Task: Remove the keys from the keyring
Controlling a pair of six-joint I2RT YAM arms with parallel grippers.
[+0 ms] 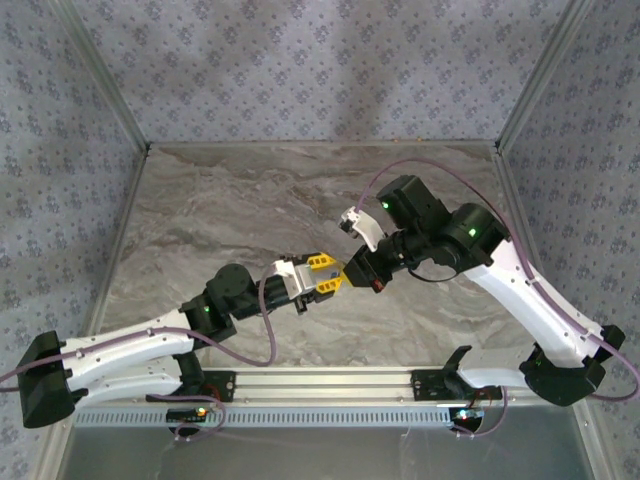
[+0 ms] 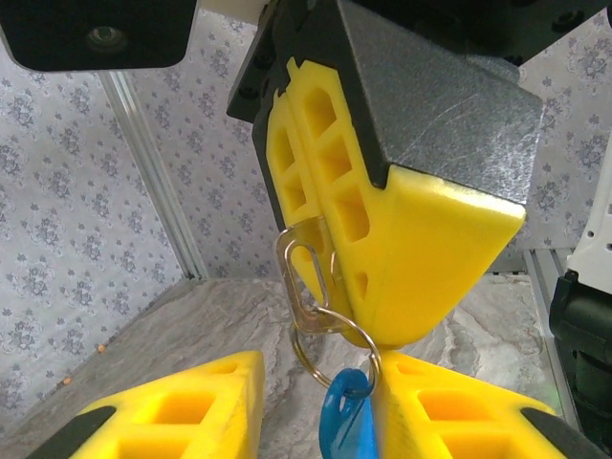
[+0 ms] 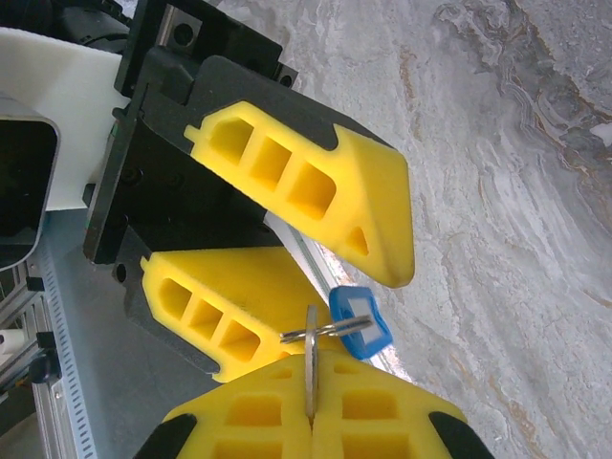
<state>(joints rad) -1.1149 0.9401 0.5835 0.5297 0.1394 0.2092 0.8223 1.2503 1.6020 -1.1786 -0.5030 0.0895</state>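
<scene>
From above, the left gripper (image 1: 336,279) and the right gripper (image 1: 356,272) are meeting nose to nose over the grey marbled stone-look table (image 1: 220,220). The right one is sitting at 3 o'clock of the left, and the parts between them are too small to make out there.

The left wrist camera is showing them closely. The right gripper's ribbed yellow plastic fingers (image 2: 402,239) are pressing together on a thin oblong silver wire clip (image 2: 286,273). A round silver wire keyring (image 2: 299,352) is hanging from the clip at 6 o'clock, carrying the small bright blue oblong key (image 2: 346,419).

The right wrist camera is giving the other side. The left gripper's wedge-shaped, hollow-celled fingers are standing apart. The smooth blue key is lying in the gap between them, nearer the lower finger, and I cannot tell whether it is touching.
</scene>
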